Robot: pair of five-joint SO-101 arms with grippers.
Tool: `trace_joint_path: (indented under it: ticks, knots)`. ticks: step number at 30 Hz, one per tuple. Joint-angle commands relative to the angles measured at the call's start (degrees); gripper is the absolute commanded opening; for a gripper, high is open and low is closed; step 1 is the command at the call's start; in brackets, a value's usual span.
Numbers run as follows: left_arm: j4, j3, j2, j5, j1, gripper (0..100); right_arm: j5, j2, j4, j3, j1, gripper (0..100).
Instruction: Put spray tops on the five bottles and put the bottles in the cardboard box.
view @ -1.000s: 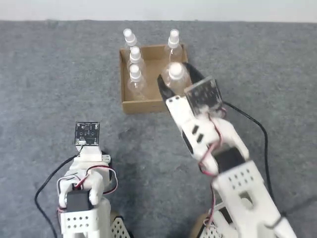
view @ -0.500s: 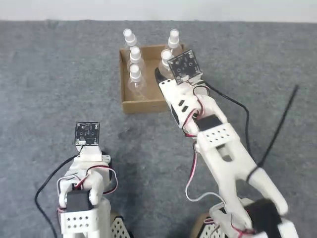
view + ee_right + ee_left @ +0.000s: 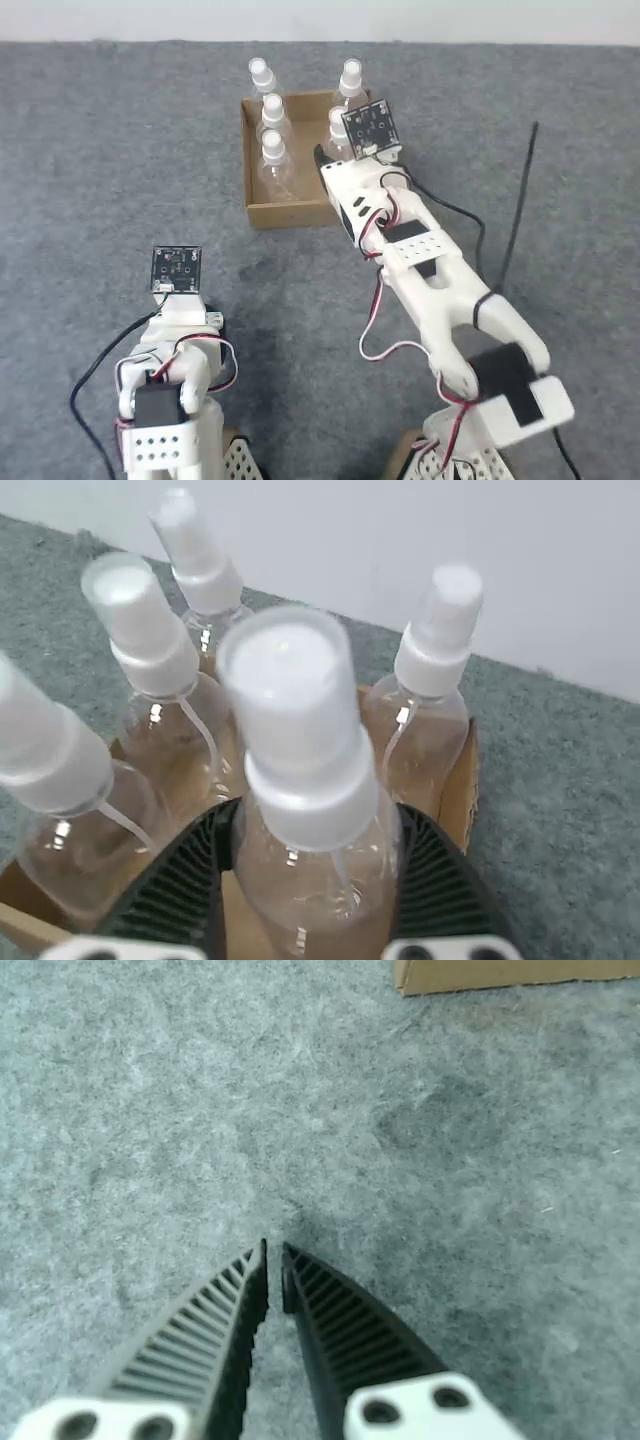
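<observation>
My right gripper (image 3: 312, 845) is shut on a clear bottle (image 3: 305, 810) with a white spray top (image 3: 295, 715), held upright over the right half of the cardboard box (image 3: 295, 212). In the high view this bottle (image 3: 335, 122) shows partly behind the wrist's camera board. Three capped bottles (image 3: 273, 150) stand in a row along the box's left side, and another (image 3: 351, 78) stands at its back right corner. My left gripper (image 3: 275, 1252) is shut with nothing in it, low over the carpet in front of the box.
Grey carpet (image 3: 120, 150) covers the table on all sides of the box. A white wall (image 3: 420, 530) rises behind the box. The left arm (image 3: 170, 350) sits at the near left. A box corner (image 3: 500, 972) shows beyond the left gripper.
The right arm has stretched farther over the box, carrying the bottle toward the back and lower among the others. The left arm has not moved.
</observation>
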Motion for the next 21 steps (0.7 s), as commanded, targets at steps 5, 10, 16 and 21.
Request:
trace_joint_path:
  ticks: [5, 10, 16, 21]
  knots:
    - [0.26, -0.75, -1.05, -0.26, -0.26, 2, -0.44, 2.51, -4.79, -4.22, 0.92, 0.6]
    - [0.26, -0.75, -1.05, -0.26, -0.26, 2, -0.44, 3.12, -4.53, -4.22, 0.92, 0.7]
    - [0.26, -0.75, -1.05, -0.26, -0.26, 2, -0.44, 3.21, -4.26, -4.22, 0.92, 6.0]
    - [0.26, -0.75, -1.05, -0.26, -0.26, 2, -0.44, 3.21, -2.42, -4.22, 0.84, 17.8]
